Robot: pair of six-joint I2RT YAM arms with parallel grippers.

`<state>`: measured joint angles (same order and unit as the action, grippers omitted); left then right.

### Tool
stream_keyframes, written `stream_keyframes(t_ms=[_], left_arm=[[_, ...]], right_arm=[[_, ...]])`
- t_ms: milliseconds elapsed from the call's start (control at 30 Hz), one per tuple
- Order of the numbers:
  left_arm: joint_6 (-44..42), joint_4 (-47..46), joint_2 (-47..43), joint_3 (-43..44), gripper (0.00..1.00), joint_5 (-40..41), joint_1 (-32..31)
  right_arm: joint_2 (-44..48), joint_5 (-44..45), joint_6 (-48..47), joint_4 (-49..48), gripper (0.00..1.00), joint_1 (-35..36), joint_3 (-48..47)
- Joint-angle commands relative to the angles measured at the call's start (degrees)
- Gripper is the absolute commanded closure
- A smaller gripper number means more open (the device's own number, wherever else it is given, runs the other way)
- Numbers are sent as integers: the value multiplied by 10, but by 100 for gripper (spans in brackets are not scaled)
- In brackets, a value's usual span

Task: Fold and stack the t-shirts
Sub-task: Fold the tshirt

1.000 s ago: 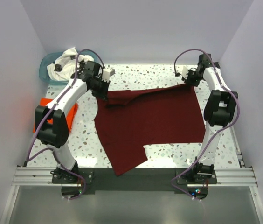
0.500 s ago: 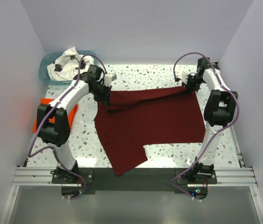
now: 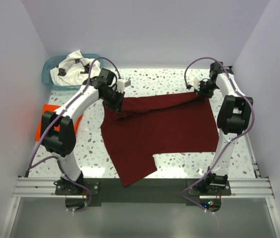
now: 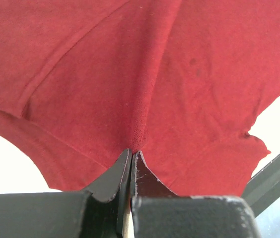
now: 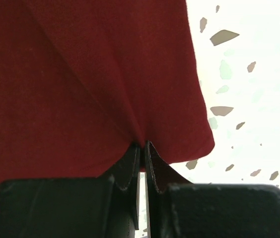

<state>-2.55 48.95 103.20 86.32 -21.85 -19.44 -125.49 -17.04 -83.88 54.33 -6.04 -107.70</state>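
The dark maroon t-shirt [image 3: 160, 129] lies spread on the speckled table, its near left part hanging over the front edge. My left gripper [image 3: 118, 102] is shut on its far left edge, which fills the left wrist view [image 4: 145, 74]. My right gripper [image 3: 199, 92] is shut on its far right corner, seen in the right wrist view [image 5: 95, 74]. A fold just in front of the far edge is lifted between both grippers. The orange-red t-shirt [image 3: 45, 121] lies folded at the left wall. The white t-shirt with black print [image 3: 70, 67] is bunched in the basket.
A teal plastic basket [image 3: 48, 74] stands at the far left corner. Walls close in the table on left, right and back. The dark rail [image 3: 140, 186] with both arm bases runs along the near edge.
My left gripper has moved right and a little nearer, dragging the shirt's far left edge with it. My right gripper has also moved a little. The held fold now hangs lower between them.
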Motion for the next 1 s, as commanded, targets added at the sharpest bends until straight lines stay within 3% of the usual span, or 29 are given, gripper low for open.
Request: stream_keyframes(t_ms=[0, 200, 233, 400, 533, 600, 767, 967], left_arm=[[3, 5, -27, -12, 100, -17, -14], [3, 15, -5, -29, 100, -5, -14], [2, 15, -4, -32, 93, -8, -14], [-37, 6, -22, -49, 60, -43, -12], [-52, -8, -54, -36, 49, -82, 26], [-40, -37, -54, -31, 48, -109, 60], [-33, -69, 18, 31, 49, -65, 87], [-40, -93, 97, 80, 55, -46, 87]], right_arm=[[6, 11, -19, 9, 100, -4, 11], [9, 16, -26, 10, 100, -4, 22], [9, 17, -28, 11, 100, -4, 25], [24, 31, -59, 55, 67, -4, 28], [33, 45, -34, 82, 53, -9, 6], [6, 42, -1, 122, 49, -13, -56], [-85, 18, 117, 195, 52, -13, -229], [-107, 43, 193, 158, 58, 9, -212]])
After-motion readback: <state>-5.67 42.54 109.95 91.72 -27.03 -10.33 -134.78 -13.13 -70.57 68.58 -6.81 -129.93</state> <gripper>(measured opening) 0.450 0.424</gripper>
